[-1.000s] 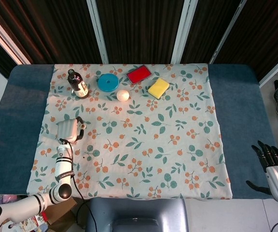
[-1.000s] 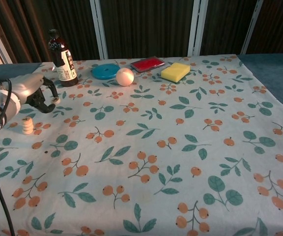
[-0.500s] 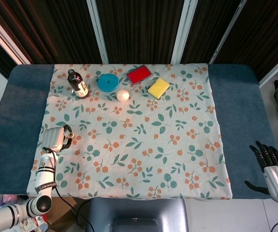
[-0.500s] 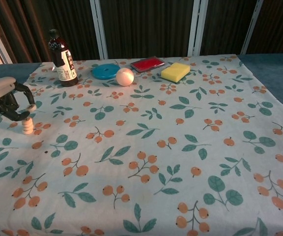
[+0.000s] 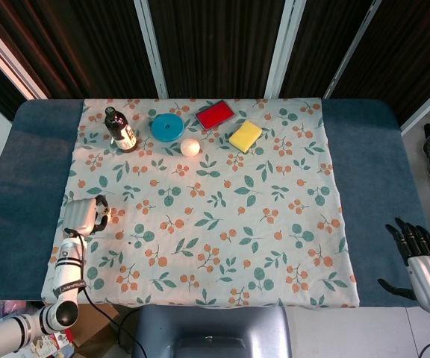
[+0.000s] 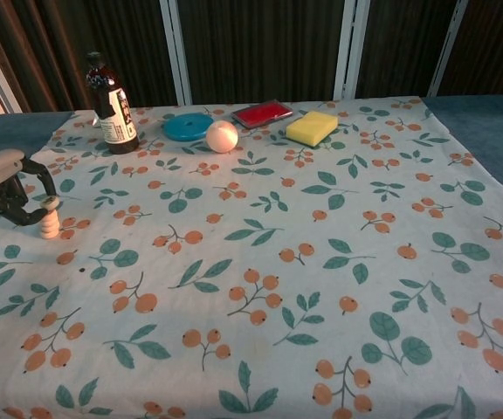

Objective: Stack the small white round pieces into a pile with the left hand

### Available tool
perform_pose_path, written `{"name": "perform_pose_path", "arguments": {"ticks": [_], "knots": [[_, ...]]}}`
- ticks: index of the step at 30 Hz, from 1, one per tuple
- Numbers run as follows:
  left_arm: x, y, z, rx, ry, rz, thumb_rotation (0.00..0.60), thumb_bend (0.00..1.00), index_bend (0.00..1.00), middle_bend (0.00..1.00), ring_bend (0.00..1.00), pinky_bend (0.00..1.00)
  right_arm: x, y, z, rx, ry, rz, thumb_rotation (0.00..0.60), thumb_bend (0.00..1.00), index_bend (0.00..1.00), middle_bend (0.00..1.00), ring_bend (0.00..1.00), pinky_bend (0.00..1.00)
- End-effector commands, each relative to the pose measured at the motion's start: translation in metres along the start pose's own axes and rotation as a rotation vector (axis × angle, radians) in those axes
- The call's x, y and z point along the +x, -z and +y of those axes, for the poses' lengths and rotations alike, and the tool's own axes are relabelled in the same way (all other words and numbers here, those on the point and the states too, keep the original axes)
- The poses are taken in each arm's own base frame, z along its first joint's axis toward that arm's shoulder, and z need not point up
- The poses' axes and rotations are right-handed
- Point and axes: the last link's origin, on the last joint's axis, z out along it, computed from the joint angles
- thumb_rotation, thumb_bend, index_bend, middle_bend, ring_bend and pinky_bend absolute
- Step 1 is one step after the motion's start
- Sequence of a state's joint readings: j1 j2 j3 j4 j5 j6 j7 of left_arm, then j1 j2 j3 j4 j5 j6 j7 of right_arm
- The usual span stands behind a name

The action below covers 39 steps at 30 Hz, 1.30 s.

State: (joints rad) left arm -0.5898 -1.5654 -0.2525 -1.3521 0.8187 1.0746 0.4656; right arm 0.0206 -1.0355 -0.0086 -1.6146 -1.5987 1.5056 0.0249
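Note:
A short pile of small white round pieces (image 6: 51, 225) stands on the floral cloth near its left edge, and shows in the head view as the pile (image 5: 104, 219). My left hand (image 6: 7, 188) reaches in from the left with its fingers curled. It pinches one white piece (image 6: 51, 202) that sits on top of the pile. My left hand (image 5: 83, 215) partly covers the pile from above. My right hand (image 5: 422, 261) hangs off the table's right end, fingers spread, holding nothing.
Along the far edge stand a dark bottle (image 6: 112, 105), a blue disc (image 6: 187, 127), a white ball (image 6: 222, 136), a red flat block (image 6: 263, 113) and a yellow sponge (image 6: 313, 127). The floral cloth (image 6: 304, 262) covers the blue table (image 5: 372, 164).
My left hand drew back to the left from over the cloth and came to the pile. The pile now stands one piece taller. The right hand stayed put.

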Motion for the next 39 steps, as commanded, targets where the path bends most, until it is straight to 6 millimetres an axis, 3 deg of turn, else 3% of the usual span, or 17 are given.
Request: {"name": "perform_pose_path", "arguments": {"ticks": [1, 29, 39], "knots": [[-0.002, 0.0, -0.001, -0.001, -0.002, -0.005, 0.6, 0.43, 0.48, 1.0, 1.0, 1.0, 0.0, 0.0, 0.0, -0.001, 0.002, -0.001, 0.6, 0.12, 0.0, 0.0, 0.0, 0.0], [-0.002, -0.004, -0.015, 0.014, -0.008, -0.005, 0.6, 0.43, 0.46, 1.0, 1.0, 1.0, -0.002, -0.001, -0.001, -0.001, 0.013, -0.004, 0.6, 0.12, 0.0, 0.0, 0.0, 0.0], [-0.004, -0.005, -0.015, 0.017, -0.016, -0.009, 0.6, 0.43, 0.39, 1.0, 1.0, 1.0, -0.001, -0.001, 0.0, -0.004, 0.01, -0.003, 0.6, 0.12, 0.0, 0.0, 0.0, 0.0]]}}
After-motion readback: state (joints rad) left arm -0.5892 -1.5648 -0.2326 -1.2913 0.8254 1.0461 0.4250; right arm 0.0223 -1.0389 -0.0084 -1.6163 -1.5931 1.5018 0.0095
